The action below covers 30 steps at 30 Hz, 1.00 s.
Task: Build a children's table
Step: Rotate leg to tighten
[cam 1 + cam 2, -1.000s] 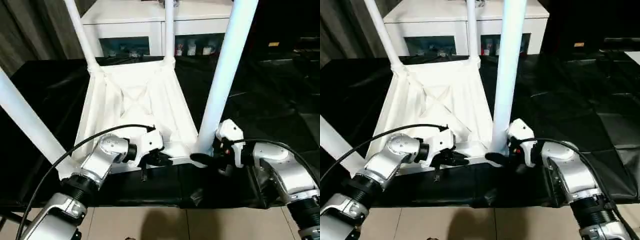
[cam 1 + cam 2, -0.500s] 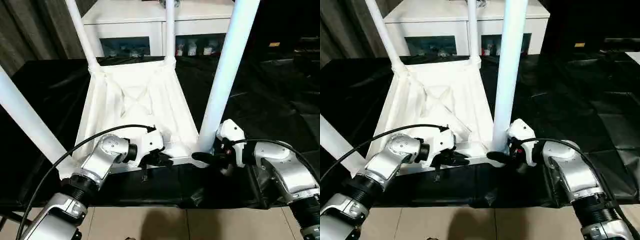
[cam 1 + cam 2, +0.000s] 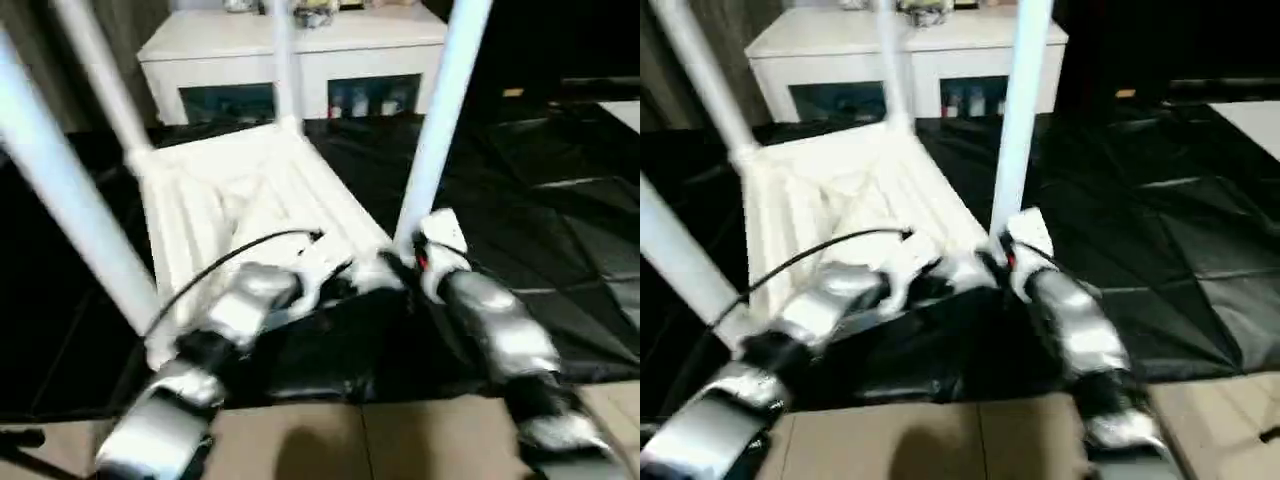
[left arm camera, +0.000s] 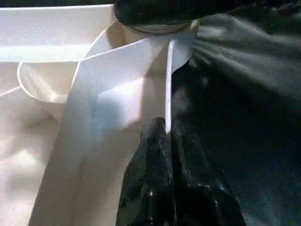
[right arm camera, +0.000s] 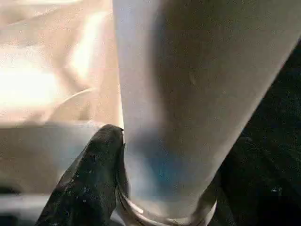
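Observation:
The white tabletop point(image 3: 230, 200) lies upside down on black sheeting, ribbed underside up. All of its tube legs stand in the corner sockets: the near right leg point(image 3: 435, 120), the near left leg point(image 3: 70, 190) and two far legs point(image 3: 100, 80). My left gripper point(image 3: 345, 285) is at the tabletop's near edge. In the left wrist view it point(image 4: 167, 129) is shut on the thin rim point(image 4: 168, 80). My right gripper point(image 3: 400, 262) is at the foot of the near right leg. In the right wrist view one black finger point(image 5: 91, 183) presses against that leg point(image 5: 188, 94).
A white cabinet point(image 3: 300, 40) with glass doors stands behind the tabletop. Black sheeting point(image 3: 540, 200) covers the surface to the right and the left. A beige floor strip point(image 3: 400, 440) runs along the near edge below my forearms.
The whole view has swung and blurred, so the camera moved. Both grippers keep their places on the rim and the leg's foot, and the table seems turned a little.

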Motion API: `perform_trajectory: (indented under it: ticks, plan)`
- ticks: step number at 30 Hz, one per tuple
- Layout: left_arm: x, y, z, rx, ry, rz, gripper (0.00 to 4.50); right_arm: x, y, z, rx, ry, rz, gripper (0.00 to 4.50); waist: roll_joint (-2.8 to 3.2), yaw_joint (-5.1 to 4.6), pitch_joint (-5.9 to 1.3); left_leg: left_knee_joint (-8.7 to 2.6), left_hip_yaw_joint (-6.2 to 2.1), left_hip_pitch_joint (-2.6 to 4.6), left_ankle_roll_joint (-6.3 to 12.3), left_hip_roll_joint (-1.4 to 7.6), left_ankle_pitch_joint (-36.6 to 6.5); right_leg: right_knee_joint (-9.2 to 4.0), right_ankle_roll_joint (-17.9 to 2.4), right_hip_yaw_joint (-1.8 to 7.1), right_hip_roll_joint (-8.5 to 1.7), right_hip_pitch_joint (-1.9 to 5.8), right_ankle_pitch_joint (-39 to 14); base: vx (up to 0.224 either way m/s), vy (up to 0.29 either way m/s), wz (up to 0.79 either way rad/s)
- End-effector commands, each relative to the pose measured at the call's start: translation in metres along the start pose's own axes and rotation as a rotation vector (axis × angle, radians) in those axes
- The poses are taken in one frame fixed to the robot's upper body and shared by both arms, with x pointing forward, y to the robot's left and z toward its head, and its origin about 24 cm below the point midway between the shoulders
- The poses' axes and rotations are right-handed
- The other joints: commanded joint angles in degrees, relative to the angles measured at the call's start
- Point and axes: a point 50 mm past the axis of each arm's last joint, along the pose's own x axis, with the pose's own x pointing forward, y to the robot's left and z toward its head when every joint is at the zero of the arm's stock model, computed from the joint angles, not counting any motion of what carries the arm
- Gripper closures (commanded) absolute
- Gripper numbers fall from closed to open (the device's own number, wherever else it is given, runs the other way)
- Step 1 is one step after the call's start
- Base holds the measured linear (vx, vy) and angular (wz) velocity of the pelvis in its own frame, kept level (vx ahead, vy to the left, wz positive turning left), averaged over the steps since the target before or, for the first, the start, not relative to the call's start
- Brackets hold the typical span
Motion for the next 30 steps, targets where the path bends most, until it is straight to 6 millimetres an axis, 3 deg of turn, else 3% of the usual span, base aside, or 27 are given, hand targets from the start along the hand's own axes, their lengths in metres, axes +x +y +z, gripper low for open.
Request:
perform_trajectory:
  ticks: [1, 5, 7, 8, 9, 11, 12, 14, 15, 16, 19, 23, 25, 26, 30]
  plan:
    - [0.0, 0.01, 0.003, -0.007, 0.017, 0.132, 4.5, 0.004, 0.017, -0.02, 0.029, 0.084, 0.01, 1.89, -0.51, -0.44, -2.86, -5.72, -2.49, 1.93, -3.46, 2.48, -28.1, -4.74, -9.2, 0.67, -1.44, 0.45, -20.3, 0.0, 0.0, 0.0]
    - [0.003, 0.015, 0.005, 0.003, 0.02, 0.218, 4.5, 0.013, 0.018, -0.012, 0.072, 0.056, -0.085, 1.89, -0.35, -0.3, -3.08, -5.46, -2.13, 1.77, -2.17, 2.38, -25.3, -4.47, -10.5, 0.87, -1.56, 0.65, -15.7, 0.0, 0.0, 0.0]
    - [0.003, 0.016, 0.005, 0.0, 0.016, 0.228, 4.5, 0.017, 0.028, -0.006, 0.11, 0.025, -0.041, 1.89, -0.38, -0.22, -3.25, -5.4, -2.12, 1.51, -1.48, 2.38, -23.7, -4.22, -11.2, 0.82, -1.69, 1.07, -13.7, 0.0, 0.0, 0.0]
    - [0.003, 0.016, 0.005, -0.003, 0.016, 0.223, 4.5, 0.018, 0.031, -0.004, 0.108, 0.007, -0.02, 1.33, -0.72, -0.23, -3.25, -5.32, -2.06, 1.33, -0.81, 2.39, -22.9, -4.23, -11.3, 0.79, -1.73, 1.21, -13.3, 0.0, 0.0, 0.0]
    - [0.002, 0.016, 0.004, -0.002, 0.016, 0.215, 4.5, 0.017, 0.032, -0.002, 0.114, -0.008, -0.002, 1.19, -0.58, -0.11, -3.38, -5.26, -2.04, 1.39, -0.55, 2.43, -22.2, -4.1, -11.4, 0.79, -1.8, 1.25, -12.9, 0.0, 0.0, 0.0]
    - [0.001, 0.016, 0.004, 0.008, 0.004, 0.191, 4.5, 0.017, 0.033, 0.003, 0.114, -0.046, 0.018, 1.11, -0.52, -0.1, -3.39, -5.15, -1.96, 1.2, 0.7, 2.47, -20.7, -3.93, -11.7, 0.8, -1.78, 1.37, -11.9, 0.0, 0.0, 0.0]
    - [0.001, 0.016, 0.004, 0.008, 0.004, 0.191, 4.5, 0.017, 0.033, 0.003, 0.114, -0.046, 0.018, 0.99, -0.61, -0.42, -3.5, -5.16, -2.16, 0.54, 1.28, 2.43, -18.9, -3.63, -11.7, 0.67, -1.85, 1.99, -10.6, 0.0, 0.0, 0.0]
    - [-0.002, 0.014, 0.002, 0.024, 0.001, 0.14, 4.5, 0.015, 0.028, 0.007, 0.1, -0.067, 0.055, 0.72, -0.71, -0.44, -3.95, -4.62, -1.96, 0.68, 3.15, 2.48, -14.4, -3.16, -13.2, 0.59, -1.82, 2.02, -5.1, 0.0, 0.0, 0.0]
    - [-0.002, 0.014, 0.002, 0.024, 0.001, 0.14, 4.5, 0.015, 0.028, 0.007, 0.1, -0.067, 0.055, 0.72, -0.71, -0.44, -3.95, -4.62, -1.96, 0.68, 3.15, 2.48, -14.4, -3.16, -13.2, 0.59, -1.82, 2.02, -5.1, 0.0, 0.0, 0.0]
    - [-0.003, 0.013, 0.0, 0.035, 0.001, 0.114, 4.5, 0.015, 0.026, 0.009, 0.095, -0.072, 0.08, 0.72, -0.65, -0.29, -3.87, -4.39, -1.71, 0.65, 4.81, 2.47, -12.2, -3.06, -14.4, 0.58, -1.86, 1.97, -2.9, 0.0, 0.0, 0.0]
    - [-0.009, 0.01, -0.006, 0.075, 0.003, 0.023, 4.5, 0.007, 0.016, 0.013, 0.035, -0.091, 0.188, 0.72, -0.71, -0.03, -3.88, -4.14, -1.59, 0.63, 6.29, 2.64, -10.9, -2.89, -14.9, 0.59, -1.89, 2.19, -2.4, 0.0, 0.0, 0.0]
    - [-0.023, 0.004, -0.016, 0.135, -0.009, -0.14, 4.5, -0.018, -0.006, 0.009, -0.104, -0.102, 0.431, 0.72, -0.73, 1.03, -3.66, -4.34, -1.65, 1.07, 6.13, 3.12, -12.0, -3.07, -15.3, 0.56, -1.8, 2.33, -4.4, 0.0, 0.0, 0.0]
    - [-0.028, 0.0, -0.019, 0.137, -0.016, -0.201, 4.5, -0.026, -0.012, 0.007, -0.125, -0.102, 0.487, 0.72, -0.72, 1.23, -3.49, -4.4, -1.57, 0.85, 6.06, 3.17, -12.8, -2.97, -15.3, 0.67, -1.77, 2.26, -5.1, 0.0, 0.0, 0.0]
    - [-0.035, -0.006, -0.02, 0.168, -0.051, -0.299, 4.5, -0.034, -0.019, 0.006, -0.151, -0.101, 0.545, 0.72, -0.56, 1.35, -3.51, -4.6, -1.5, 1.14, 5.2, 3.32, -14.6, -3.13, -15.3, 0.65, -1.65, 2.01, -7.2, 0.0, 0.0, 0.0]
    - [-0.047, -0.006, -0.024, 0.181, -0.047, -0.377, 4.5, -0.047, -0.023, -0.001, -0.197, -0.044, 0.69, 0.72, -0.27, 1.94, -3.42, -4.83, -1.34, 1.54, 3.71, 3.51, -16.2, -3.0, -15.3, 0.74, -1.39, 1.66, -7.7, 0.0, 0.0, 0.0]
